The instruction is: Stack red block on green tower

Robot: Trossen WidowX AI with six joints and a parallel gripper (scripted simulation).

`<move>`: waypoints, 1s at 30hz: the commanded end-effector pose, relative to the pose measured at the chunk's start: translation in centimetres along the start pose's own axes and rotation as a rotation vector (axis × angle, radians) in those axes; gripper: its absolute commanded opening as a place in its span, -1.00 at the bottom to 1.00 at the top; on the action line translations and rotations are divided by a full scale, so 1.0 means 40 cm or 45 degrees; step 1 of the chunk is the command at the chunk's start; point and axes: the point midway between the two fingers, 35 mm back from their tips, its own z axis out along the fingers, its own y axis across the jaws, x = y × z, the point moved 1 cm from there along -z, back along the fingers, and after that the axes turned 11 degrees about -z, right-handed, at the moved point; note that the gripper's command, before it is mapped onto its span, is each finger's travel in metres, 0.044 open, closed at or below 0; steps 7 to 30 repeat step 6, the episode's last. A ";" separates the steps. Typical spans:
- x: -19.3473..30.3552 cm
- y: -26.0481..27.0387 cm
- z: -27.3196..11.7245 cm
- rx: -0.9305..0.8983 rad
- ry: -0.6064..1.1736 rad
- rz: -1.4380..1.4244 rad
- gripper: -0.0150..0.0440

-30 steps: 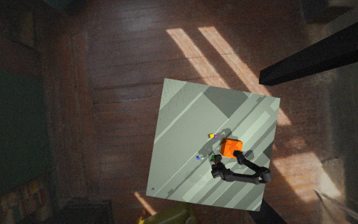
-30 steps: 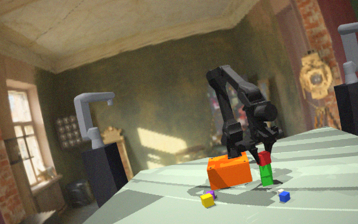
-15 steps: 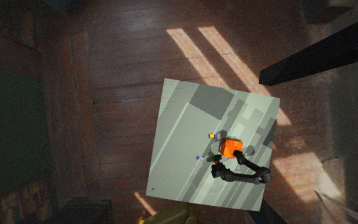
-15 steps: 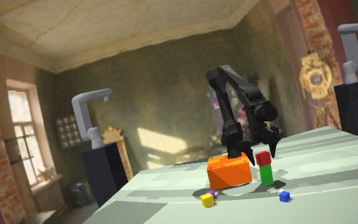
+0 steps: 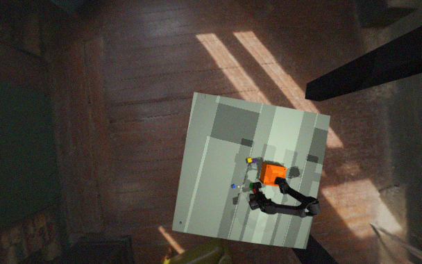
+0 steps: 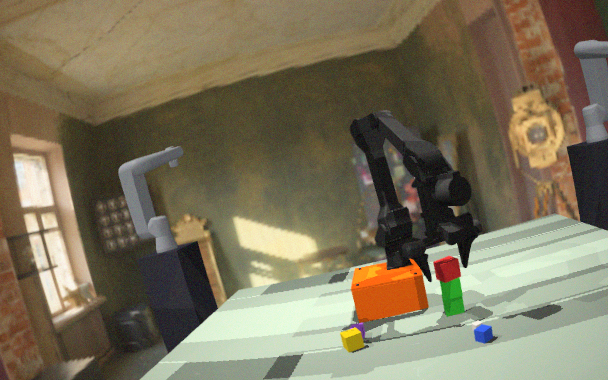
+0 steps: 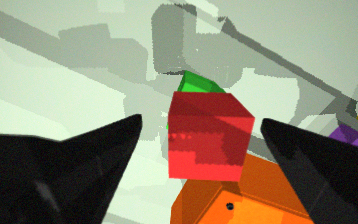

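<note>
A: Nearest us, what do we see, measured from the green tower?

B: The blue cube lies near its foot, the yellow cube farther off, touching the purple one.

A: And the red block?

B: It sits on top of the tower. Our gripper hangs spread wide around it, fingers apart from both sides, gripping nothing. The orange box stands just beside the tower.

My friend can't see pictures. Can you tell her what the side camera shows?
A red block sits on top of a green tower, with the black gripper open around it and not touching. An orange box stands beside the tower, and small yellow, purple and blue cubes lie nearer the camera.
</note>
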 end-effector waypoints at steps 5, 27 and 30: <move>0.000 0.000 0.001 0.000 -0.001 0.000 1.00; 0.000 0.000 0.001 0.000 -0.001 0.000 1.00; 0.000 0.000 0.001 0.000 -0.001 0.000 1.00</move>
